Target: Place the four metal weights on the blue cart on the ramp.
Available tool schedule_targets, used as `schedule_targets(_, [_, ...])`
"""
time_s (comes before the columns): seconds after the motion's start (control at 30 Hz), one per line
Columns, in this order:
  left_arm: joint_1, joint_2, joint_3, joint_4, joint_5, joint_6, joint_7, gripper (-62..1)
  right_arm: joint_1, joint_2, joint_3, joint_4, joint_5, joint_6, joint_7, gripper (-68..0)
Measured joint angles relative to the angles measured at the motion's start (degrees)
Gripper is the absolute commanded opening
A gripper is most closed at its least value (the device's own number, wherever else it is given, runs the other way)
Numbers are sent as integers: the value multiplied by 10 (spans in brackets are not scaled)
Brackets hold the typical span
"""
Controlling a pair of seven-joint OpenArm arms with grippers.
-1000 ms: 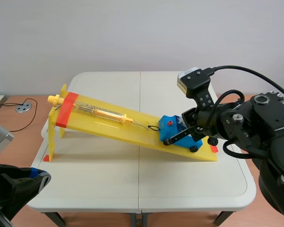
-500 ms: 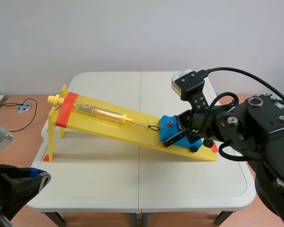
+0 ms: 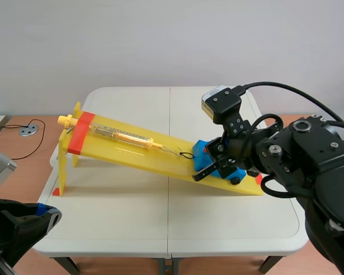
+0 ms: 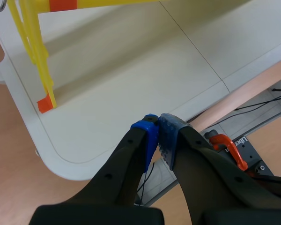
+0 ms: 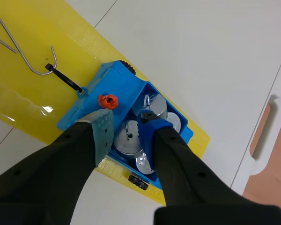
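Note:
The blue cart (image 3: 204, 150) sits near the low end of the yellow ramp (image 3: 132, 150). In the right wrist view the cart (image 5: 108, 85) holds several metal weights: one with a hook (image 5: 153, 107), one near the rear wall (image 5: 177, 123), one low (image 5: 144, 164). My right gripper (image 5: 127, 131) reaches down into the cart, its fingers opening on either side of a further metal weight (image 5: 128, 139). In the scene view the right gripper (image 3: 209, 166) covers the cart's top. My left gripper (image 4: 158, 136) is shut on nothing over the table's front left corner, far from the cart.
A yellow spring scale (image 3: 123, 136) lies along the ramp, its wire hook (image 5: 19, 52) linked to the cart's black loop. A red knob (image 5: 107, 100) stands on the cart. The ramp's leg (image 4: 37, 61) ends in an orange foot. A handle (image 5: 264, 136) is part of the white table's edge.
The right arm's wrist has shifted left over the cart, and its fingers have opened a little. The left arm has not moved.

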Motion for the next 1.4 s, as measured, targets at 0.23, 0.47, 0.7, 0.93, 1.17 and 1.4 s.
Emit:
schedule_targets(0.23, [0,0,0,0,0,0,0,-580,0,7,0,25,14,0,-23,-588])
schedule_targets(0.47, [0,1,0,0,0,0,0,-580,-25,48,27,129,41,0,-48,-669])
schedule_targets(0.7, [-33,59,0,2,15,-14,19,-580,-112,120,98,195,112,19,-48,-669])
schedule_targets(0.93, [-84,115,18,11,65,-17,21,-581,-253,174,203,242,192,97,-48,-669])
schedule_targets(1.17, [-142,153,83,11,145,-15,21,-582,-392,176,305,265,234,190,-47,-669])
schedule_targets(1.4, [-196,162,157,11,240,19,20,-582,-500,176,357,265,237,205,-47,-669])
